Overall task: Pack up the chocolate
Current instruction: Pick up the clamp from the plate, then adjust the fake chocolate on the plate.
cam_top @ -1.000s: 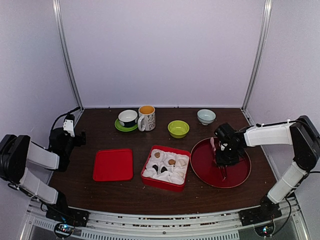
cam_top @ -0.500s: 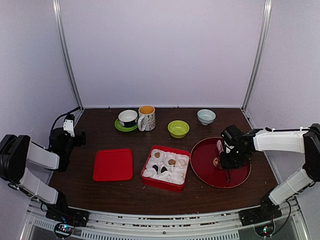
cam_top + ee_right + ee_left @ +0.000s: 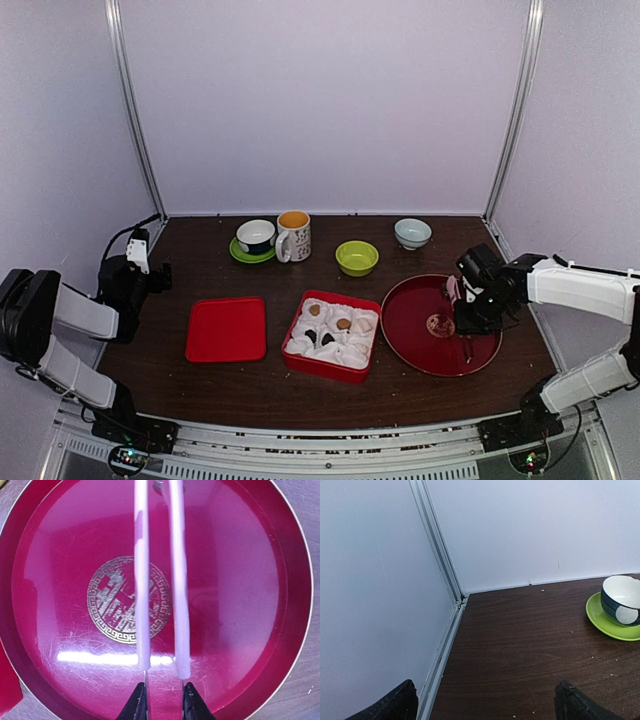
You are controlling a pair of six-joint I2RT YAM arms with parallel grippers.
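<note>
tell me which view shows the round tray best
Right wrist view: the tray fills the frame from above, gold emblem clear, though the tongs cross it. The top view shows it small, its right side under the right arm. The left wrist view misses it.

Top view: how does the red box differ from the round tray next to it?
The red box is square and bright red; the round tray is darker, glossy red. The box holds white paper cups, some with chocolates; the tray shows no sweets, only a gold emblem. The right gripper holds tongs over the tray, not the box. Both sit on the table.
</note>
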